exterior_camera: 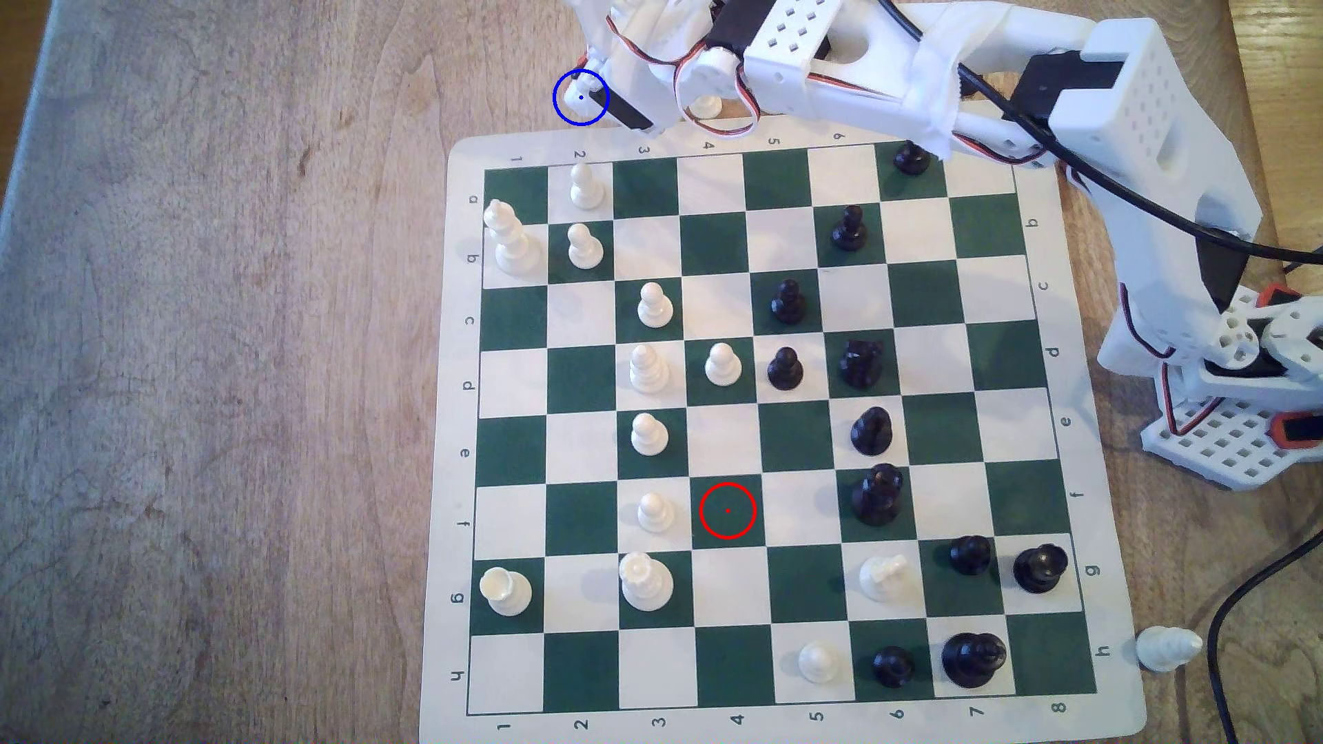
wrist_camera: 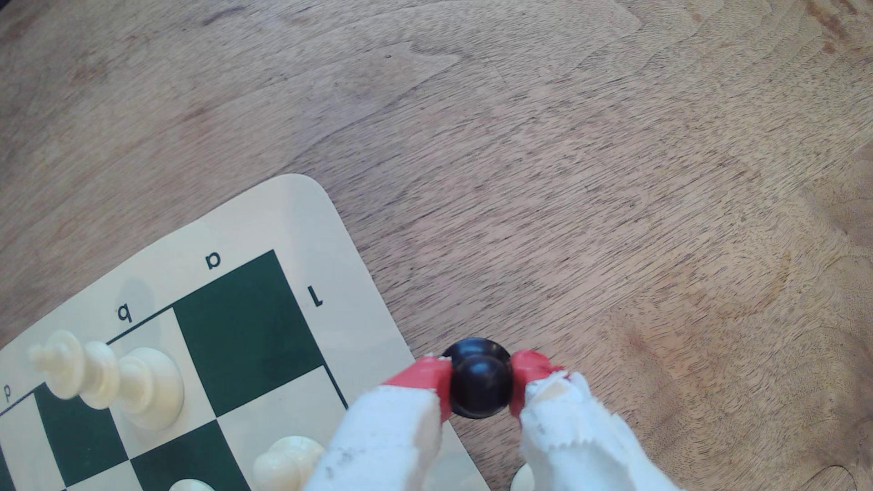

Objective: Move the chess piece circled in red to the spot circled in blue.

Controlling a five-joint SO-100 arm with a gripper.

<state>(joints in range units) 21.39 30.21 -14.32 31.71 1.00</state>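
In the wrist view my gripper (wrist_camera: 479, 375) is shut on the black pawn (wrist_camera: 479, 382), its red fingertips (wrist_camera: 425, 377) pressing both sides of the round head. The pawn is over bare wood just off the board's a1 corner (wrist_camera: 312, 297). I cannot tell whether its base touches the table. In the exterior view the gripper (exterior_camera: 590, 100) sits over the blue-ringed spot (exterior_camera: 568, 109) beyond the board's far edge and hides the pawn. The red ring (exterior_camera: 728, 510) marks an empty dark green square at f4.
The green-and-cream chess mat (exterior_camera: 458, 429) holds several white pieces on the exterior view's left and black ones on its right. A white piece (exterior_camera: 705, 107) stands off the board under the arm. Another (exterior_camera: 1167, 647) lies by the h8 corner. The arm base (exterior_camera: 1231, 400) and cables are at the right.
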